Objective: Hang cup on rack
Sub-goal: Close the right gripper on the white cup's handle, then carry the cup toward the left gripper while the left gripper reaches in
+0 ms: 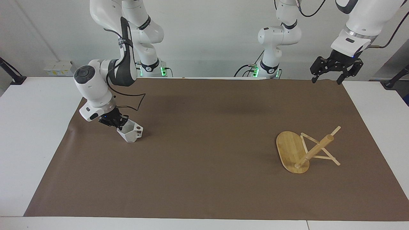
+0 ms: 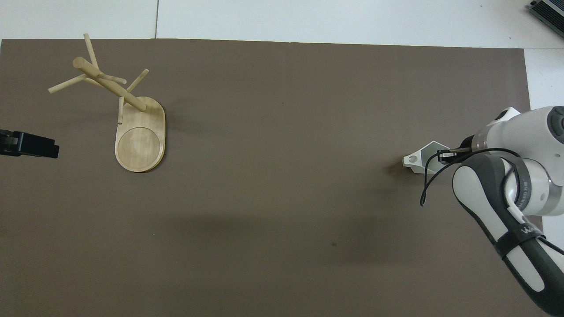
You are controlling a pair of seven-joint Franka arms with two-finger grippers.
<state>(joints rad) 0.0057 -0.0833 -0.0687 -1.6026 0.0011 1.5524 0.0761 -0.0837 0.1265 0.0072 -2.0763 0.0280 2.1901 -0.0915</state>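
I have the right pincer [image 1: 119,124] clamped on the rim of the cup [image 1: 130,133], at the right arm's end of the bench [image 1: 38,134]. The cup is tilted, its handle pointing away from the pincer; I cannot tell whether its base touches the brown mat [image 1: 204,143]. The rack [image 1: 305,150] stands well apart at the left arm's end, bare. The left pincer [image 1: 335,68] waits raised over the mat's corner, fingers spread. From the overhead view the right wrist hides only a small part of the cup, leaving the handle and most of the opening.
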